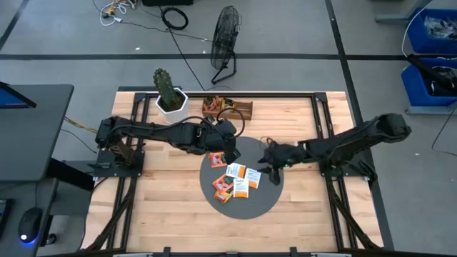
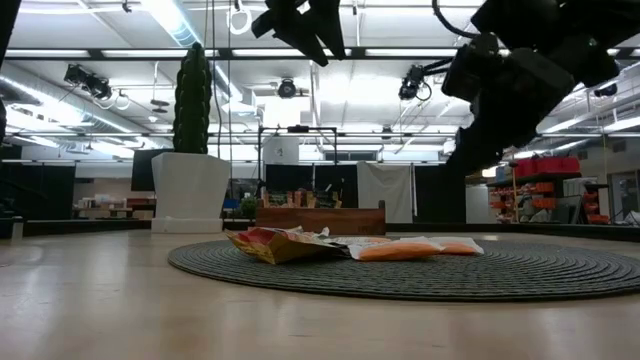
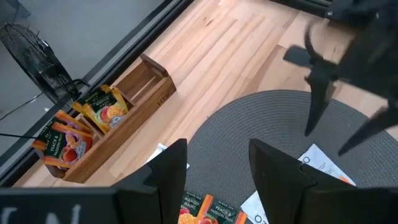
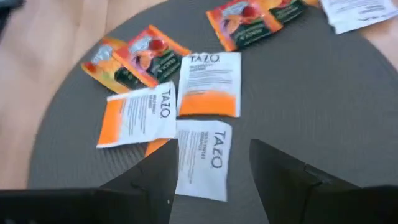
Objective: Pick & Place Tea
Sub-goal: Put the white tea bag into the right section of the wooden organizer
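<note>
your right gripper [image 4: 211,180] hangs with fingers spread and empty, a white tea sachet [image 4: 201,158] lying directly below on the grey mat [image 4: 323,99], probably lined up for a pick. your left gripper [image 3: 214,171], also parted and empty, hovers just short of the wooden tray [image 3: 124,118], which holds other sachets upright.

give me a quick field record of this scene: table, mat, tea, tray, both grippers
table: wooden
mat: grey round disc, mid-table
tea: sachets scattered flat on the mat
tray: wooden, off the mat beside the cactus pot, holds a few sachets
left gripper: above the mat's rim, open, empty
right gripper: above the mat, open, empty
</note>
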You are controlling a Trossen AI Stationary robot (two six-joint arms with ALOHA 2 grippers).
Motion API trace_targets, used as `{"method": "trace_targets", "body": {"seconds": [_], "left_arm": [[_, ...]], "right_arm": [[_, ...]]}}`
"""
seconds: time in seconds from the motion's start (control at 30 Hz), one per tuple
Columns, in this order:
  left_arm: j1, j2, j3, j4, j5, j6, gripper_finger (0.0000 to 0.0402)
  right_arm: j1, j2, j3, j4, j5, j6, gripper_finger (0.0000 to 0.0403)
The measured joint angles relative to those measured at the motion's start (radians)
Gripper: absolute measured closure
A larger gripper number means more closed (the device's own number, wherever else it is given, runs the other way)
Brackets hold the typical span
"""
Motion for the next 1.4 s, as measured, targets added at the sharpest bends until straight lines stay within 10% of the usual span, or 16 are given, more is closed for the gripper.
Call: {"method": "trace_targets", "body": {"seconds": [0.63, 1.0, 1.4], "left_arm": [[0.001, 0.001, 0.000, -0.008, 0.000, 0.006, 0.0225], [0.001, 0.001, 0.000, -0.011, 0.000, 0.006, 0.0225], [0.001, 0.001, 0.000, -0.013, 0.000, 0.029, 0.0225]], "right_arm": [[0.049, 0.290, 0.005, 0.139, 0.012, 0.065, 0.0210], [0.048, 0.282, 0.003, 0.120, 0.003, 0.067, 0.0387], [0.049, 0.096, -0.002, -0.016, 0.018, 0.033, 0.0401]]}}
